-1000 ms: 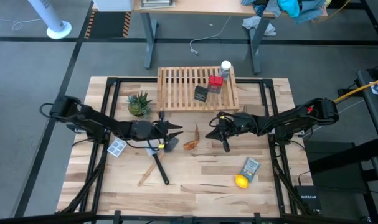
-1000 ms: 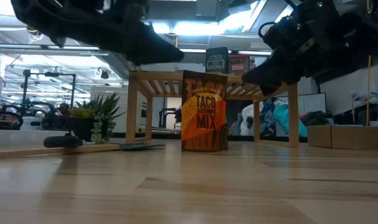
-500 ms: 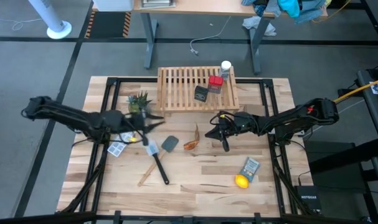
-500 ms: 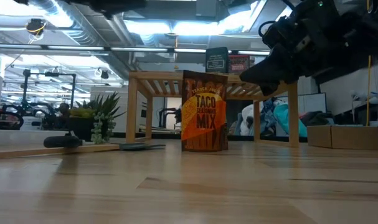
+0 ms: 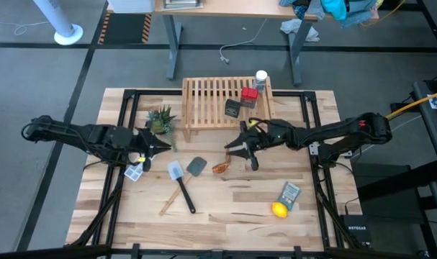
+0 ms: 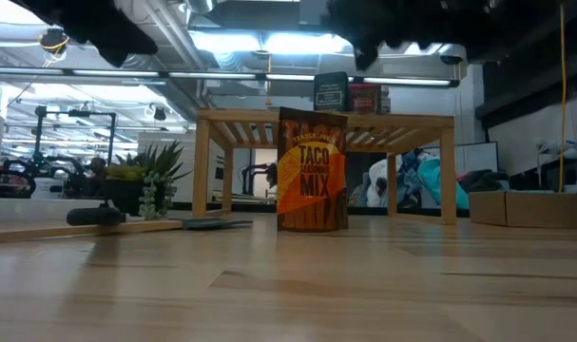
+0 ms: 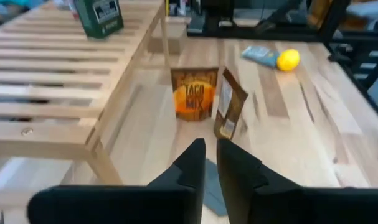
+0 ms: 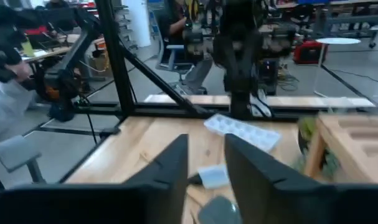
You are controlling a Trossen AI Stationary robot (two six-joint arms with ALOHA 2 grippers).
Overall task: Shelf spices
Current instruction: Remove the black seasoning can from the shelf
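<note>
Step in hand: 3 spices sit on the shelf (image 5: 211,101) already, the black box (image 5: 232,108), the red box (image 5: 248,96) and the white-capped bottle (image 5: 260,76); 2 amber packets are left on the table, so I judge I'm between picks.

My right gripper (image 5: 236,149): it hangs over the table just near of the shelf's front edge, right beside the packets. In my right wrist view the 2 fingers (image 8: 170,171) stand slightly apart with nothing between them.

My left gripper (image 5: 158,143): it is on the left of the table beside the potted plant (image 5: 160,119). Its fingers (image 7: 192,163) show only a thin slit between them and hold nothing.

Packets: the taco mix packet (image 6: 311,171) stands upright just near of the shelf; the second packet (image 7: 229,112) leans tilted right beside it.

Next move: my guess is that the right gripper moves over the shelf to the black box, leaving the packets on the table.

Writing: "TACO" and "MIX" read plainly on the front; the small line between them I can't make out. The box labels on the shelf are too small to read.
</note>
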